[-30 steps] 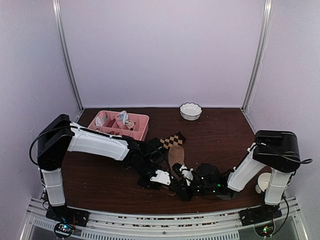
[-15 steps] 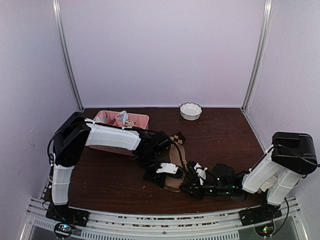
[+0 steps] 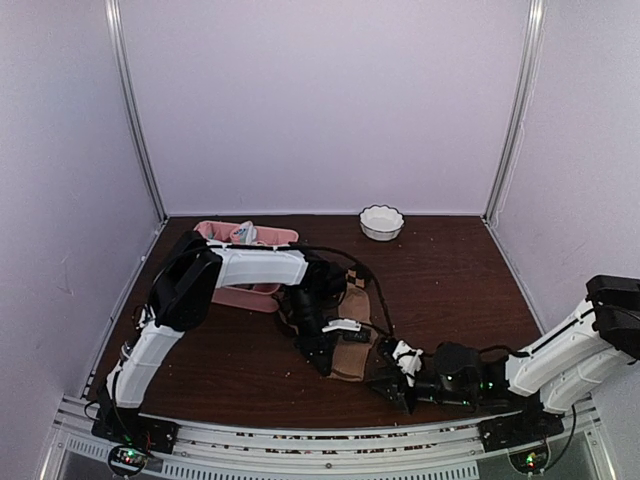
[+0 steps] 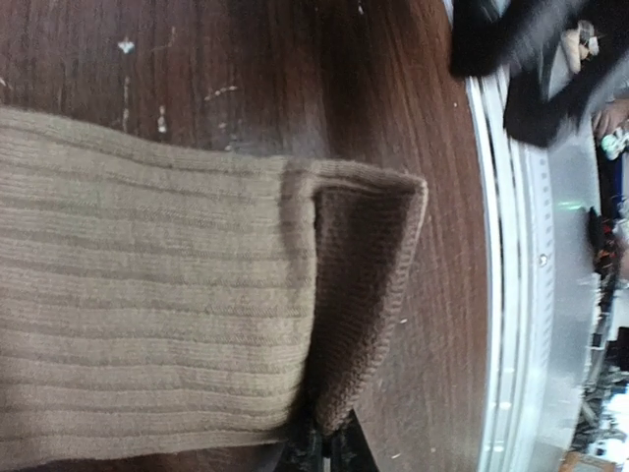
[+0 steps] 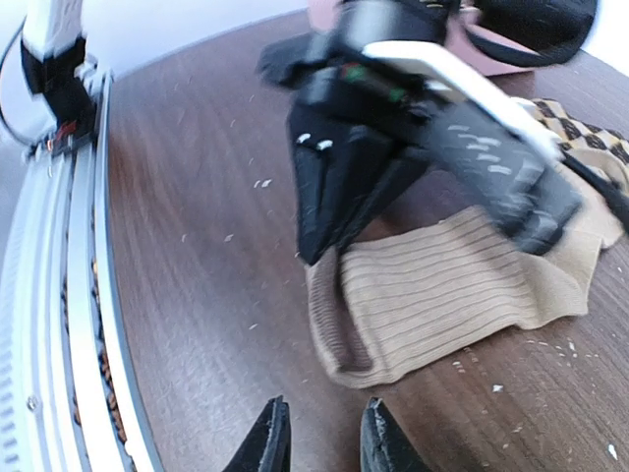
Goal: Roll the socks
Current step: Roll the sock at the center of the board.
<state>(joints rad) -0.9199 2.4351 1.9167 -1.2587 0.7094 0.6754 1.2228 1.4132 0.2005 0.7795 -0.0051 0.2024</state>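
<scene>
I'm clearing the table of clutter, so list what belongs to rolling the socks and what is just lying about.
Belongs to the job:
tan sock
argyle sock
left gripper, pinching the tan sock's cuff
right gripper, open beside the cuff, holding nothing

Just lying about:
pink tray
white bowl

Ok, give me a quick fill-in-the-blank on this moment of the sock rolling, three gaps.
1. The left claw pinches one end of the sock coloured ___.
2. The right claw, jaws apart, holds ___.
3. The white bowl stands at the table's ___ edge.
Missing words: tan; nothing; far.
</scene>
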